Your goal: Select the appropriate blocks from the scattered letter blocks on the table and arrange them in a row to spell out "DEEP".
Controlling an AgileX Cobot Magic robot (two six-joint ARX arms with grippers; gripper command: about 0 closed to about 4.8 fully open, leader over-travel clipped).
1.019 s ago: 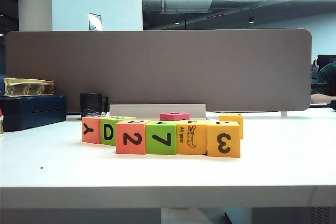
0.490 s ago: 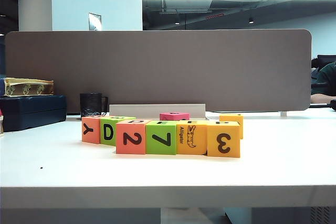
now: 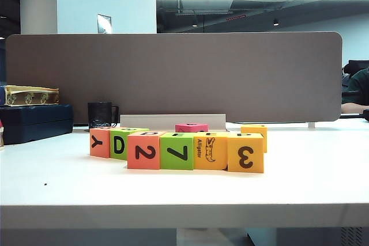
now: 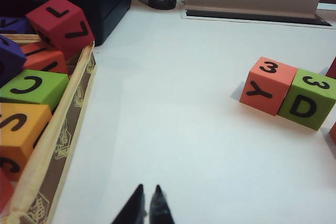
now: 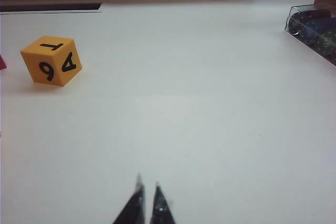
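On the white table point(image 3: 184, 191), four blocks stand touching in a row: salmon-orange "2" point(image 3: 143, 151), green "7" point(image 3: 177, 151), yellow-orange alligator point(image 3: 210, 151) and yellow-orange "3" point(image 3: 246, 154). Behind them sit a salmon "Y" block point(image 3: 100, 142), a green "D" block point(image 3: 119, 144), a pink block point(image 3: 191, 127) and another yellow-orange block point(image 3: 254, 129). Neither gripper shows in the exterior view. My left gripper point(image 4: 149, 187) is shut and empty over bare table, well short of the "Y" block point(image 4: 268, 86) and "D" block point(image 4: 307, 98). My right gripper point(image 5: 147, 182) is shut and empty, far from the yellow-orange "9/A" block point(image 5: 51, 60).
A wooden tray point(image 4: 63, 129) of several spare cubes lies beside the left gripper, with a dark case point(image 3: 36, 120) and a black mug point(image 3: 101, 113) behind it. A clear box point(image 5: 315, 27) of dark pieces sits at the far right. A grey partition point(image 3: 173, 76) closes the back.
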